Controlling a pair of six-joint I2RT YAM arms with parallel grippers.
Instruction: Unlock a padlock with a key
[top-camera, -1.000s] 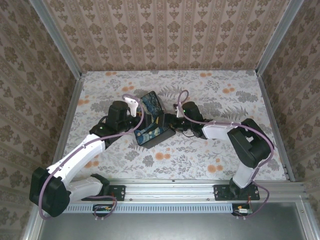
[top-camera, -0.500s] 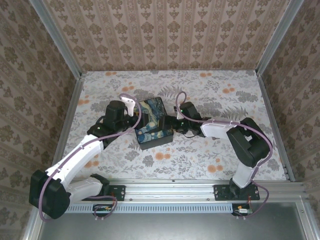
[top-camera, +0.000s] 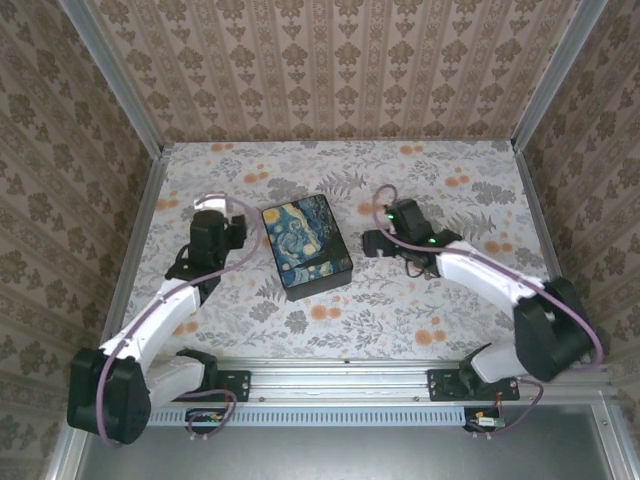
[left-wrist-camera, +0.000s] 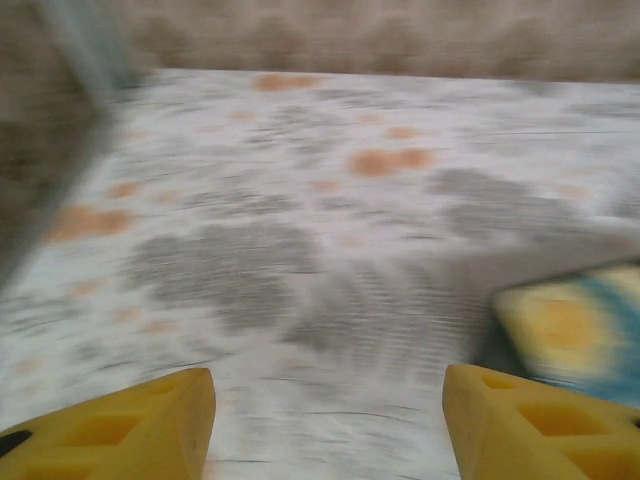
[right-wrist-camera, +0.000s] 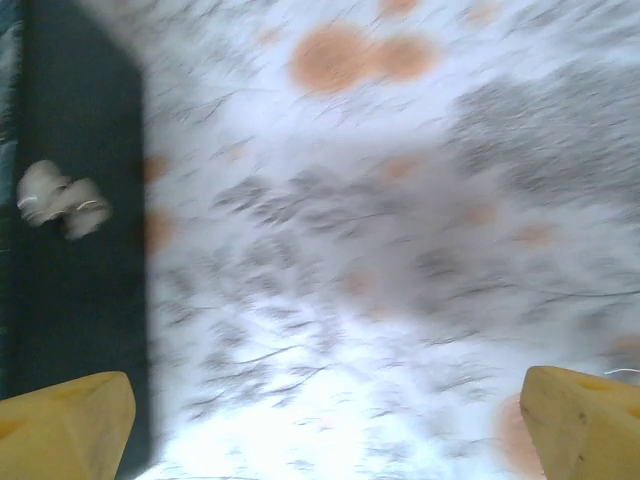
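1 painted box (top-camera: 306, 247), 2 arms (top-camera: 160, 305), 4 yellow fingers (left-wrist-camera: 110, 425) and 1 table (top-camera: 400, 320).

This looks like a boxed-in robot lab cell. Damask-papered panel walls (top-camera: 330, 70) sit in grey aluminium corner posts (top-camera: 110, 72) around a floral-printed tabletop (top-camera: 400, 300). A white-and-black left arm (top-camera: 160, 305) and right arm (top-camera: 480, 278) are bolted to a slotted aluminium rail (top-camera: 340, 372).
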